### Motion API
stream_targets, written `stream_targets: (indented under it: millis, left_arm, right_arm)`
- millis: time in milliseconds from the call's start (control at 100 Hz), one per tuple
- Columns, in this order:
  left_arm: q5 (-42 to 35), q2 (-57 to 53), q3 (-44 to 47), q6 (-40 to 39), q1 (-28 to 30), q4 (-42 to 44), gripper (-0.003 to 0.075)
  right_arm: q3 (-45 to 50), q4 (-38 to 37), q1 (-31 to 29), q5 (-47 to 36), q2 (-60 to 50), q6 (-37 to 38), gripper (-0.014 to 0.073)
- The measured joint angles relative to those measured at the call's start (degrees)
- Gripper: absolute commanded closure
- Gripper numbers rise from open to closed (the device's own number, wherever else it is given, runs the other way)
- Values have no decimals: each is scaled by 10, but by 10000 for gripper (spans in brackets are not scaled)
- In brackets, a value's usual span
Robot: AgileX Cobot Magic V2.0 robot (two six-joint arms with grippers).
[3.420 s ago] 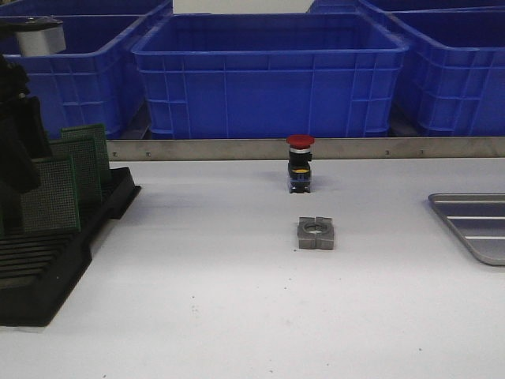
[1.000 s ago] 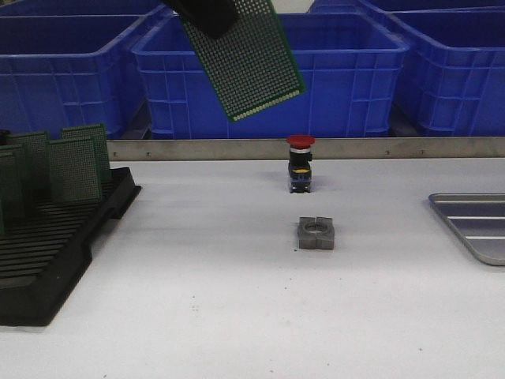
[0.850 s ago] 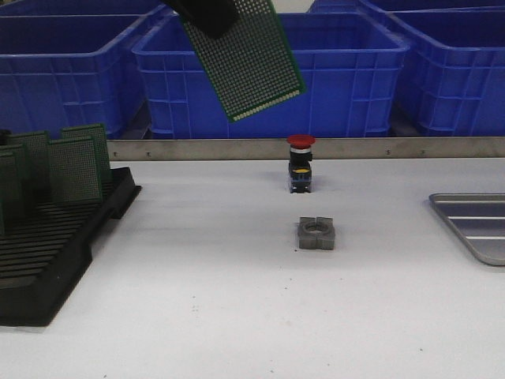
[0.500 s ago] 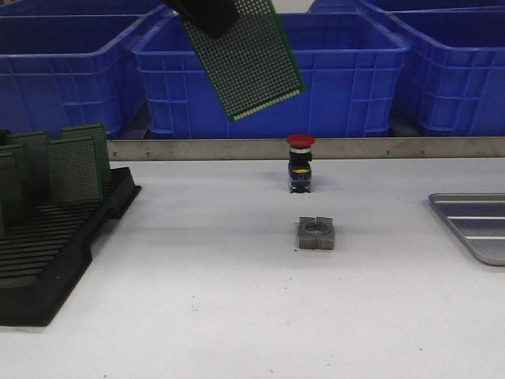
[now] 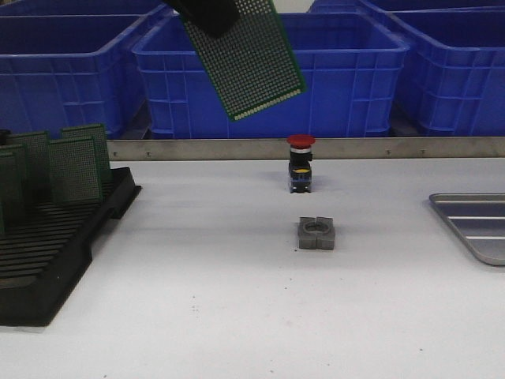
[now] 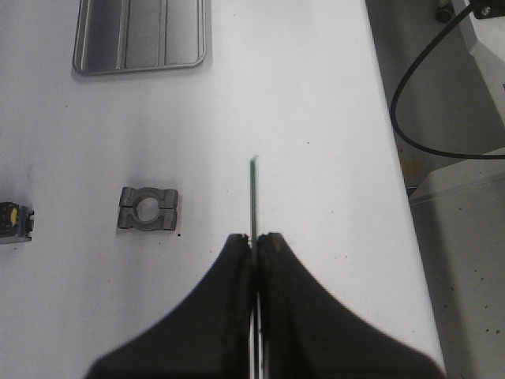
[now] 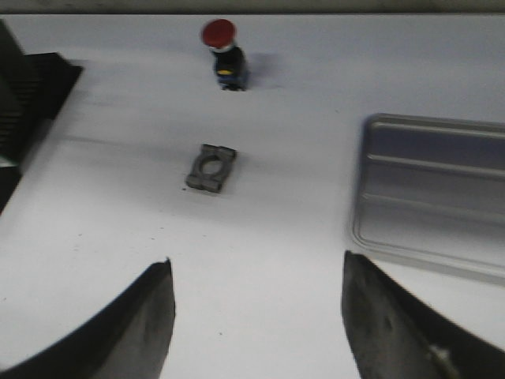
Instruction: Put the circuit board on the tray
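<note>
A green perforated circuit board (image 5: 248, 59) hangs tilted high over the table's left-middle, pinched by my left gripper (image 5: 207, 16) at the top of the front view. In the left wrist view the board (image 6: 253, 193) shows edge-on, sticking out from between the closed black fingers (image 6: 237, 268) of that gripper (image 6: 255, 237). The silver-grey ribbed tray (image 5: 475, 224) lies at the table's right edge, also in the left wrist view (image 6: 140, 35) and the right wrist view (image 7: 434, 189). My right gripper (image 7: 258, 268) is open above bare table, beside the tray, holding nothing.
A black slotted rack (image 5: 47, 253) at the left holds several more green boards (image 5: 75, 167). A red-capped push button (image 5: 300, 163) and a grey split clamp block (image 5: 316, 234) stand mid-table. Blue crates (image 5: 268, 71) line the back behind a metal rail.
Since 3.4 s ago the left arm rose from the rack with one board and carried it up and to the right. Over the last second nothing has visibly moved in the front view.
</note>
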Motion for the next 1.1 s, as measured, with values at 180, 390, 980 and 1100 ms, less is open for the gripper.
stream_targets:
  millis: [180,390,980,1100]
  left_arm:
    - [0,0,0,0,0,0,739]
    - [0,0,0,0,0,0,739]
    - [0,0,0,0,0,-1,739]
    - [0,0,0,0,0,-1,739]
  right_arm:
    - [0,194,0,17,36,-289,106]
    - [-1,385,1,99,112,-566,106]
    - [-122,430,72,156,370,-683,106]
    - [-145,431,101,156,406,-683,106]
